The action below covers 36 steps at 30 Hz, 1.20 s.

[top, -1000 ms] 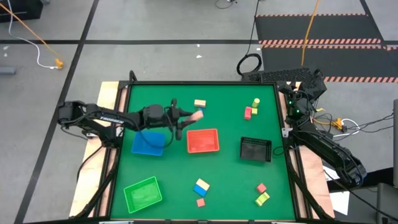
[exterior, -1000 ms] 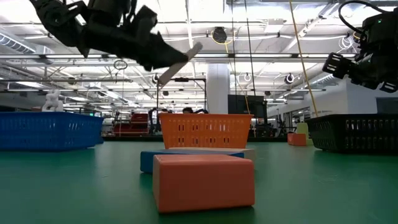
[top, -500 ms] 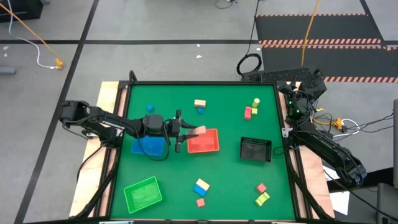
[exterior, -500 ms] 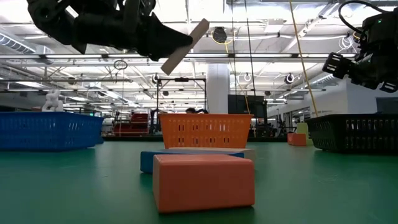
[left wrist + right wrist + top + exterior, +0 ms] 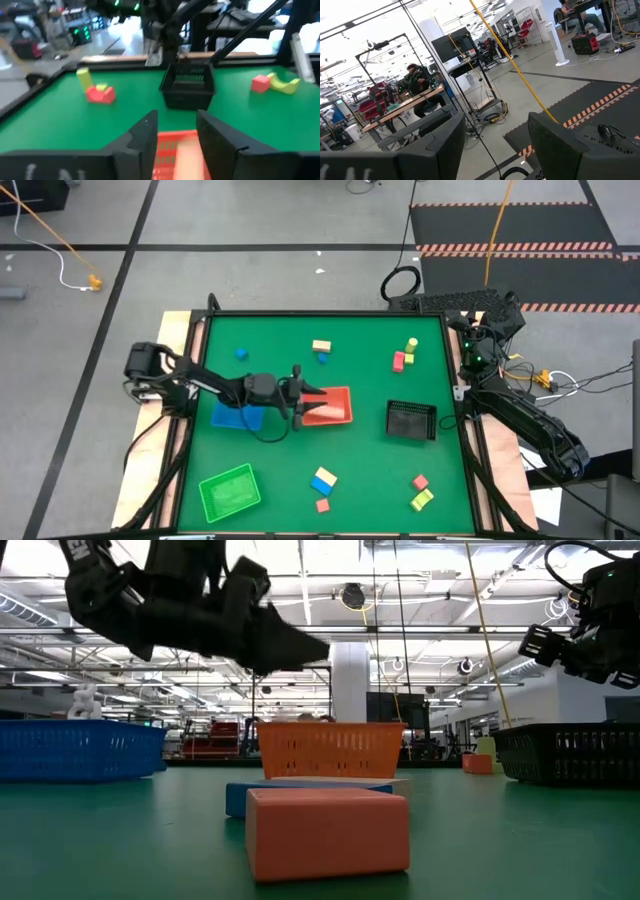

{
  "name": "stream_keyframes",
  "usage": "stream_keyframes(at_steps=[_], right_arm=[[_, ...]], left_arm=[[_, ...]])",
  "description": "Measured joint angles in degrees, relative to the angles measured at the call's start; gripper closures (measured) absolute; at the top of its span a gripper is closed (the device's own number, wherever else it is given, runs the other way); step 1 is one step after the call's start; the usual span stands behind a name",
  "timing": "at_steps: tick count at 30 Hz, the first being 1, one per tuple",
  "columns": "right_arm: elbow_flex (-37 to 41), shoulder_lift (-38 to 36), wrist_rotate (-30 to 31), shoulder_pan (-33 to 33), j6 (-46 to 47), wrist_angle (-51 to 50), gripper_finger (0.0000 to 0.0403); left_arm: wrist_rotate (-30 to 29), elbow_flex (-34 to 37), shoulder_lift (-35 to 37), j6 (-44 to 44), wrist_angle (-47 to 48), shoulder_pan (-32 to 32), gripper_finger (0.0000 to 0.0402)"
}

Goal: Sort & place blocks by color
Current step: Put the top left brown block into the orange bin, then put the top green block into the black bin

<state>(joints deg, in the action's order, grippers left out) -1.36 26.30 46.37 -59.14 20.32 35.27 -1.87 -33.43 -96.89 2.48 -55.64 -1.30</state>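
A green table (image 5: 360, 470) fills the middle of the high view, set on a grey workshop floor; in the low view we look across it into a bright hall with ceiling lights.

Just left of centre in the high view we see the left gripper (image 5: 312, 397) reaching over the left edge of the red tray (image 5: 334, 408). In the left wrist view its fingers (image 5: 145, 140) stand a little apart with a pale pink block (image 5: 187, 159) beyond them at the bottom centre, in the red tray. The blue tray (image 5: 238, 416) lies under that arm, the green tray (image 5: 230, 490) sits at the lower left, and the black tray (image 5: 411, 420) lies right of centre.

The other blocks are scattered. We see a blue block (image 5: 241, 354) at the upper left, a tan block (image 5: 321, 346) with a small blue one (image 5: 322, 358) at upper centre, a red block and two yellow-green ones (image 5: 404, 354) at the upper right, a blue, yellow and red cluster (image 5: 323, 483) at bottom centre, and a red and yellow-green pair (image 5: 421, 491) at the lower right.

The right gripper (image 5: 495, 140) waits off the table's upper right corner, its fingers spread and empty.
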Motion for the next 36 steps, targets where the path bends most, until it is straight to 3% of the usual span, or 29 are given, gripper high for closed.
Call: stream_keyframes(at_steps=[6,12,15,21,28,36], right_arm=[[0.0,0.0,0.0,0.0,0.0,0.0,0.0193],[0.0,0.0,0.0,0.0,0.0,0.0,0.0193],[0.0,0.0,0.0,0.0,0.0,0.0,0.0193],[0.0,0.0,0.0,0.0,0.0,0.0,0.0193],[0.0,0.0,0.0,0.0,0.0,0.0,0.0193],[0.0,0.0,0.0,0.0,0.0,0.0,0.0193]], left_arm=[[-1.3,-1.6,-3.0,-2.1,0.1,0.0,0.0329],[-1.9,-1.7,-2.2,-2.9,0.0,0.1,0.0335],[-5.6,-1.7,-1.9,-3.1,-0.2,0.2,0.0334],[-13.4,-1.7,-1.9,-4.6,-1.2,1.3,0.0293],[-13.3,-1.7,-1.5,-4.7,-0.7,1.9,0.0213],[-13.0,-1.6,2.7,2.1,9.1,1.5,0.0209]])
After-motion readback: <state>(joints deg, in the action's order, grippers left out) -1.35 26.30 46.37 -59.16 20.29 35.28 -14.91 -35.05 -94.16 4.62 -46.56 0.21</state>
